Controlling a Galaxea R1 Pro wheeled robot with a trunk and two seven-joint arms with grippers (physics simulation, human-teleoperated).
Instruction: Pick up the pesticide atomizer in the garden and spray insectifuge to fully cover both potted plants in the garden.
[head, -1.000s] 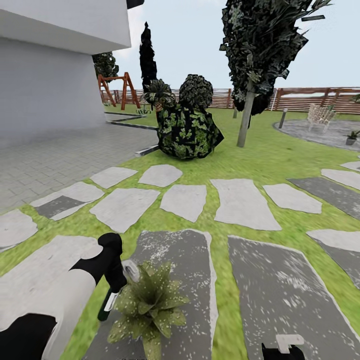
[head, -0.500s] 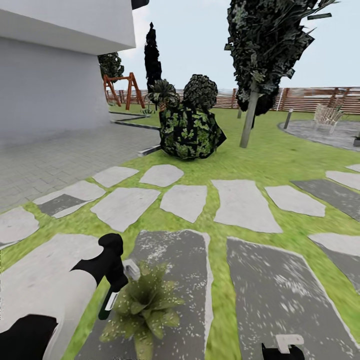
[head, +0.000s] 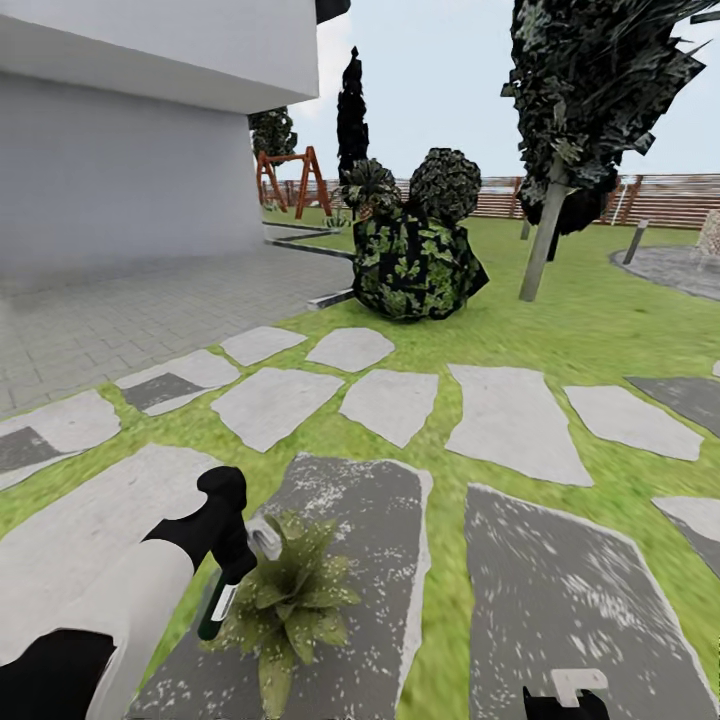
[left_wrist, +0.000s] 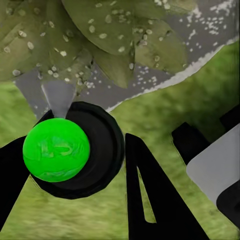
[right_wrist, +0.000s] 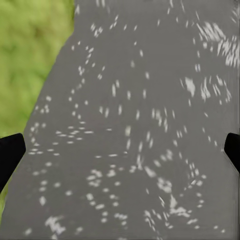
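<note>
Head view, from the left: the left end effector (head: 232, 572) is clamped on the pesticide atomizer (head: 216, 608), which hangs just beside a potted plant (head: 285, 598) whose leaves, like the dark stepping stone (head: 345, 500) under it, are flecked with white droplets. So pick-up looks done and this plant at least partly sprayed; whether it is fully covered I cannot tell, and a second plant would remain. At lower right, the right end effector (head: 566, 698) holds nothing, its tips wide apart over grey stone.

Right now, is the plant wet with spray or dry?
Wet: the plant leaves carry pale droplets, clear in the left wrist view, and so does the dark slab beneath.
</note>
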